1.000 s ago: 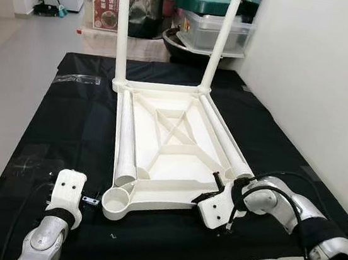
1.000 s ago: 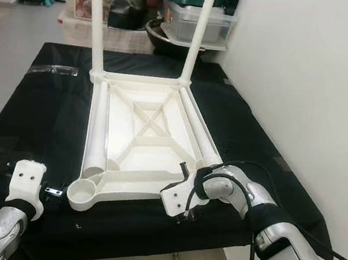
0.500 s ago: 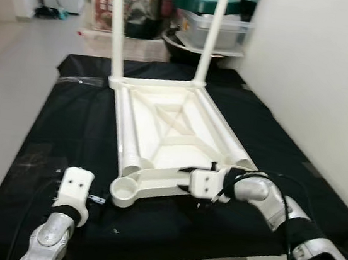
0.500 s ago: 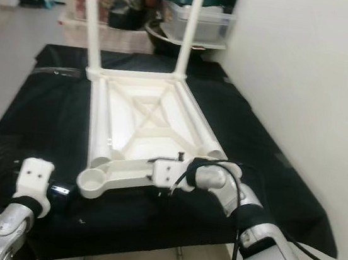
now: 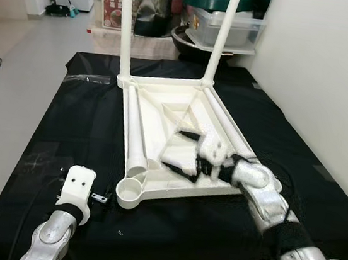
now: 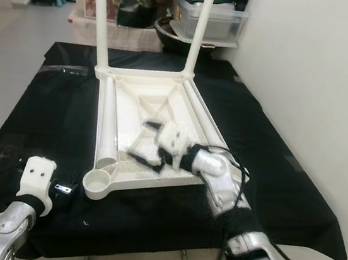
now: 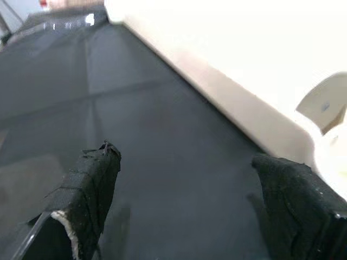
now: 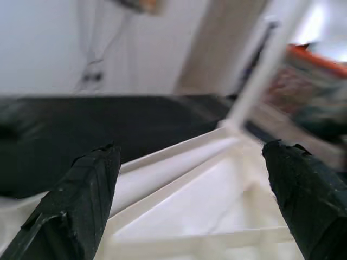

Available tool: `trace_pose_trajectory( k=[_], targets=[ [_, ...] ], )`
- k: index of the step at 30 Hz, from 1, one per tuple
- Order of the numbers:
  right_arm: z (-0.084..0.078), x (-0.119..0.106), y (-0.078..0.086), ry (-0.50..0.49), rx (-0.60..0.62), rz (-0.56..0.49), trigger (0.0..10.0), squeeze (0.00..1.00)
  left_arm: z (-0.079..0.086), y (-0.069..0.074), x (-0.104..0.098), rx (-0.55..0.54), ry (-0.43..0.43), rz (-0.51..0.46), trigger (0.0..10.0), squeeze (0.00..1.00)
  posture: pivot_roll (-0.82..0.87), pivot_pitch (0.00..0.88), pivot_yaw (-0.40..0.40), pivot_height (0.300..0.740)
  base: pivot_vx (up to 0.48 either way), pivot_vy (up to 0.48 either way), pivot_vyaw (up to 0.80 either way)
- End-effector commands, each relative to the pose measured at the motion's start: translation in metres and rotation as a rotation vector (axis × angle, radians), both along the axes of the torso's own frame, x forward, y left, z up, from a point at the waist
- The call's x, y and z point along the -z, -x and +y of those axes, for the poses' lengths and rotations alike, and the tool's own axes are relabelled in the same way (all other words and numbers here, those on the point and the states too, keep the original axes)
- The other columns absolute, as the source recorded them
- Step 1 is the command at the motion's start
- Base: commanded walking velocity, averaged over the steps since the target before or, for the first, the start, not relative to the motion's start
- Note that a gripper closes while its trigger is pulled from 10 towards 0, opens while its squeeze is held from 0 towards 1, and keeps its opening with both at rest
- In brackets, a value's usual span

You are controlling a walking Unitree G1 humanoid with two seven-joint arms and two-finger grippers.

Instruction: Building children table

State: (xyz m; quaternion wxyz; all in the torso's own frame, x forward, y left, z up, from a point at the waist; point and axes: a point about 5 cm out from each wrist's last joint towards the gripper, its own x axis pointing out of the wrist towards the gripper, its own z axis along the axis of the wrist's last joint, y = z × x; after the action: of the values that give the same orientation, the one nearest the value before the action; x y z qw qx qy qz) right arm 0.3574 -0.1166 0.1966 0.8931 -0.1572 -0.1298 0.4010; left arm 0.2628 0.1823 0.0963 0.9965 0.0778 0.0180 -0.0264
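Stood about half built: white tabletop [image 5: 173,136] upside down on the black cloth [image 5: 66,129], two legs [image 5: 127,23] upright at the far corners, two loose legs [image 5: 136,135] still unfitted (near socket [image 5: 129,192] empty); right gripper [image 5: 190,154] blurred above the underside with fingers apart, left gripper [image 7: 190,195] spread wide beside the near edge.

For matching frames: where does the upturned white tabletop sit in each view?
Left eye: tabletop at centre.
Right eye: tabletop left of centre.
Left wrist: its pale edge lies beside the open left gripper.
Right wrist: its ribbed underside lies under the open right gripper.
Shared landmark: black cloth.
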Motion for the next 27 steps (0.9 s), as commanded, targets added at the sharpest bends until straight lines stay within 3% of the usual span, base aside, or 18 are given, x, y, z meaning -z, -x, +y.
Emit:
trace_pose_trajectory(
  k=[1, 3, 6, 7, 13, 14, 15, 23, 27],
  targets=[
    [-0.011, -0.004, -0.008, -0.096, 0.127, 0.013, 10.0, 1.00, 0.003, 0.000, -0.007, -0.013, 0.003, -0.040, 10.0, 0.00, 0.06, 0.000, -0.059, 0.740, 0.000, 0.000, 0.00],
    [-0.016, -0.004, -0.013, -0.199, 0.239, 0.036, 10.0, 1.00, 0.003, -0.001, -0.015, -0.023, 0.005, -0.079, 10.0, 0.00, 0.07, 0.000, -0.066, 0.740, 0.000, 0.000, 0.00],
    [-0.015, -0.001, -0.014, -0.230, 0.288, 0.050, 10.0, 1.00, 0.002, -0.001, -0.019, -0.022, 0.012, -0.101, 10.0, 0.00, 0.08, 0.000, -0.067, 0.740, 0.000, 0.000, 0.00],
    [-0.012, 0.002, -0.011, -0.292, 0.325, 0.078, 10.0, 1.00, 0.002, -0.001, -0.023, -0.023, 0.011, -0.119, 10.0, 0.00, 0.08, 0.000, -0.066, 0.740, 0.000, 0.000, 0.00],
    [-0.004, 0.013, -0.005, -0.357, 0.402, 0.144, 10.0, 1.00, 0.000, 0.000, -0.027, -0.022, 0.000, -0.143, 10.0, 0.00, 0.08, 0.000, -0.065, 0.740, 0.000, -0.379, 0.00],
    [-0.001, 0.019, -0.003, -0.381, 0.441, 0.181, 10.0, 0.55, -0.001, 0.000, -0.028, -0.023, -0.002, -0.149, 10.0, 0.00, 0.08, 0.000, -0.063, 0.740, 0.000, -0.461, 0.00],
    [0.000, 0.023, -0.002, -0.389, 0.473, 0.195, 10.0, 0.00, -0.003, -0.001, -0.029, -0.020, -0.008, -0.153, 10.0, 0.00, 0.07, 0.000, -0.060, 0.740, 0.000, -0.461, 0.00],
    [0.003, 0.024, -0.001, -0.391, 0.522, 0.192, 10.0, 0.00, -0.007, -0.002, -0.030, -0.013, -0.001, -0.157, 10.0, 0.00, 0.07, 0.000, -0.056, 0.740, 0.000, -0.459, 0.00],
    [0.005, 0.025, 0.000, -0.345, 0.541, 0.167, 10.0, 0.00, -0.009, -0.003, -0.030, -0.009, 0.001, -0.157, 10.0, 0.00, 0.07, 0.000, -0.058, 0.740, 0.000, -0.456, 0.00]
  ],
)
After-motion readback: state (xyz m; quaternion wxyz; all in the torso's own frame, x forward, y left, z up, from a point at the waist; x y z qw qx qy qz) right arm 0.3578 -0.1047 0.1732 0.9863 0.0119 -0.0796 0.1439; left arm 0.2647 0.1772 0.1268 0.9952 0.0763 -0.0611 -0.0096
